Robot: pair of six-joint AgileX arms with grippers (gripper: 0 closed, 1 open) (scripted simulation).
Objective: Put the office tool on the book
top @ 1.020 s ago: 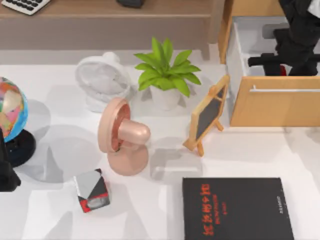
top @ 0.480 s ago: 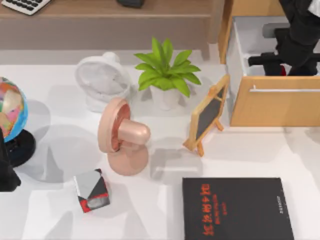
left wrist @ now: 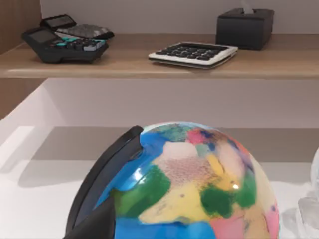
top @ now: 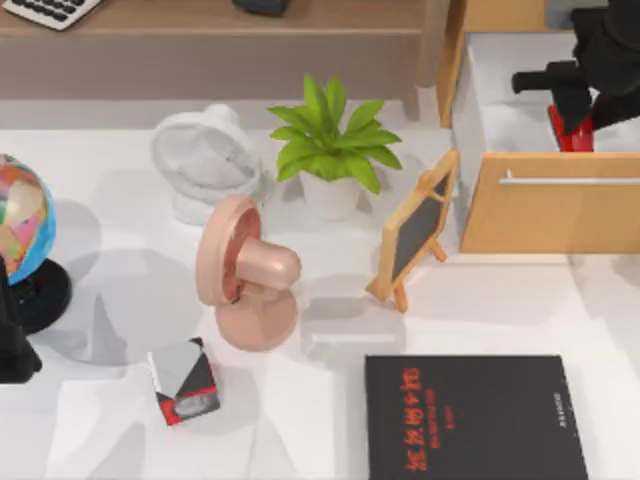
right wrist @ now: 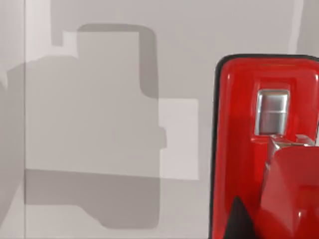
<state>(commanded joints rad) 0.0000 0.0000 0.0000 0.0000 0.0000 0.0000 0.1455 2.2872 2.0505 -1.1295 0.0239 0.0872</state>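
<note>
The red office tool (top: 570,130) is at the open drawer (top: 540,205) with the right gripper (top: 585,95), jaw state unclear, so carry and placing on the book (top: 475,420) remain

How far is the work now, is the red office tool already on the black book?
Not yet. Done: the right gripper has reached into the open wooden drawer at the table's far right. In hand: it is at the red office tool, jaw state unclear. Left: carrying the tool to the book, whose cover is bare. The left arm is parked by the globe.
</note>
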